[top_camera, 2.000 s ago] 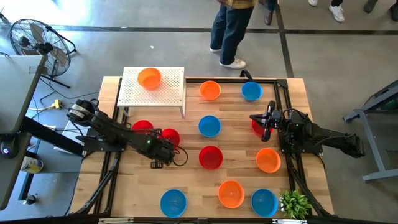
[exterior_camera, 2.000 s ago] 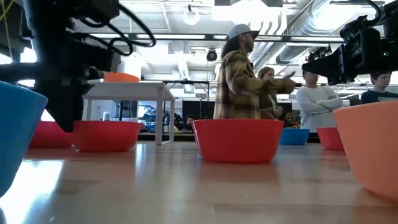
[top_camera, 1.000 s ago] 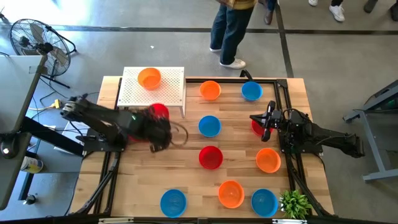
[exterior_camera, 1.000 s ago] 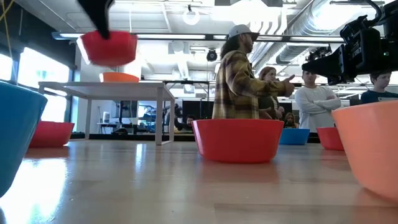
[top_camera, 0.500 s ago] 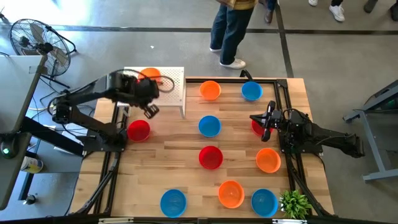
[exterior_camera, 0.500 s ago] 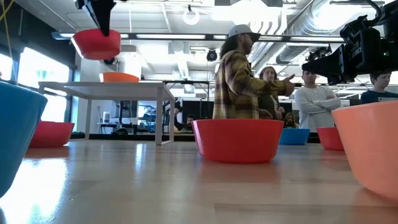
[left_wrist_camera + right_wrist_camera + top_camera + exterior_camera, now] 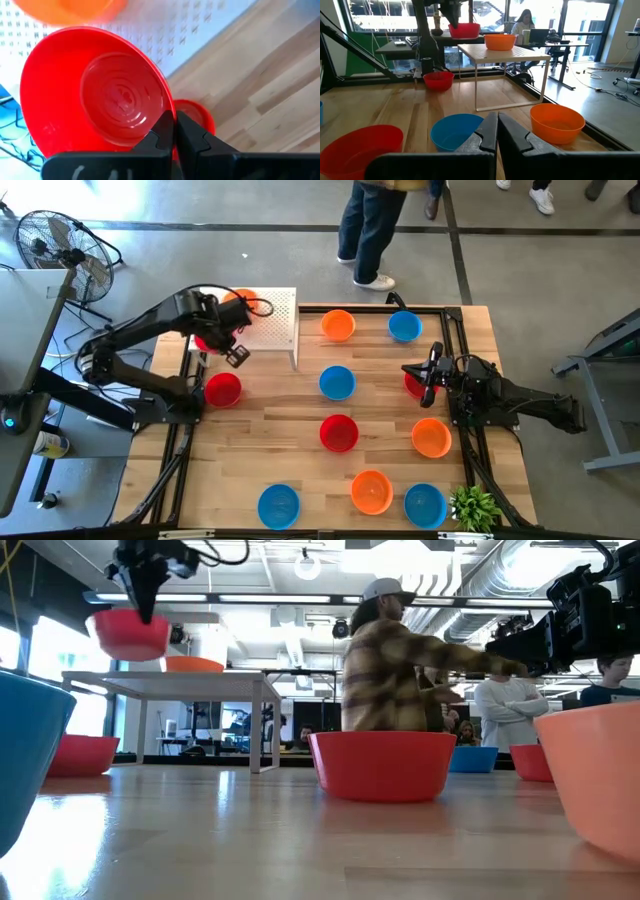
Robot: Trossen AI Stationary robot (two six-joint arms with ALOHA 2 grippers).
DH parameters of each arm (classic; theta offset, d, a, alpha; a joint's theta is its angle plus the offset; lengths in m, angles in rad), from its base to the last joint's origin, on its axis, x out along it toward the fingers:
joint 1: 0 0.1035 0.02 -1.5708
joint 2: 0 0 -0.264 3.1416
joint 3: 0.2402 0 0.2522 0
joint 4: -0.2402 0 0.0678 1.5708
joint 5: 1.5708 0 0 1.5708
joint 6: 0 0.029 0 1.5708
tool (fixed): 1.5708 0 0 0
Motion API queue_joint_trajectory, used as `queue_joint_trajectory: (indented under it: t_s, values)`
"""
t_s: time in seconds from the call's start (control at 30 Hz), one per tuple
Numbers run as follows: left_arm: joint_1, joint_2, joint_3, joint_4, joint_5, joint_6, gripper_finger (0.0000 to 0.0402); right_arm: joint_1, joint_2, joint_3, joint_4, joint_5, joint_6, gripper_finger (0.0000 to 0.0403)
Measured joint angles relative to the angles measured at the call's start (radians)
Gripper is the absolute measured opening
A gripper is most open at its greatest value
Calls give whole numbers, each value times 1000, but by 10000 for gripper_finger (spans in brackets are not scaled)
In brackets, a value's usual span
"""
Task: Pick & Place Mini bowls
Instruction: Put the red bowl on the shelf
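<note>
My left gripper (image 7: 212, 335) is shut on a red mini bowl (image 7: 130, 633), which it carries in the air over the near-left part of the white perforated board (image 7: 270, 330). An orange mini bowl (image 7: 240, 304) stands on that board. Another red mini bowl (image 7: 222, 389) sits on the wooden table in front of the board. My right gripper (image 7: 410, 370) waits shut and level at the table's right side, above a red bowl (image 7: 414, 386), and holds nothing. My left gripper pinches the red bowl's rim (image 7: 167, 107), one finger (image 7: 161, 131) inside the bowl and the other (image 7: 189, 131) outside. The fingers come from above, pointing down. The bowl hangs below them, opening up, lifted clear of the board and the table.
Several more mini bowls stand on the table: blue (image 7: 337, 383), red (image 7: 339, 432), orange (image 7: 338, 325), blue (image 7: 404, 327), orange (image 7: 431, 437); others line the near edge. A small green plant (image 7: 475, 507) is at the near right corner. People stand beyond the far edge.
My left gripper has carried the red bowl from the table's middle-left toward the far-left, over the white board, rolling its wrist on the way. It has shut on the bowl, which is now lifted clear.
</note>
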Motion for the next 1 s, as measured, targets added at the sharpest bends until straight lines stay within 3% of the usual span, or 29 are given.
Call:
queue_joint_trajectory:
  t_s: [0.23,0.63,1.0]
  values:
    - [34,-69,-102,2,-20,-31,0,0,0,0,0,0,0,0]
    - [229,-48,-136,2,-35,125,0,0,0,0,0,0,0,0]
    - [243,-1,-135,4,-86,155,0,0,0,0,0,0,0,0]
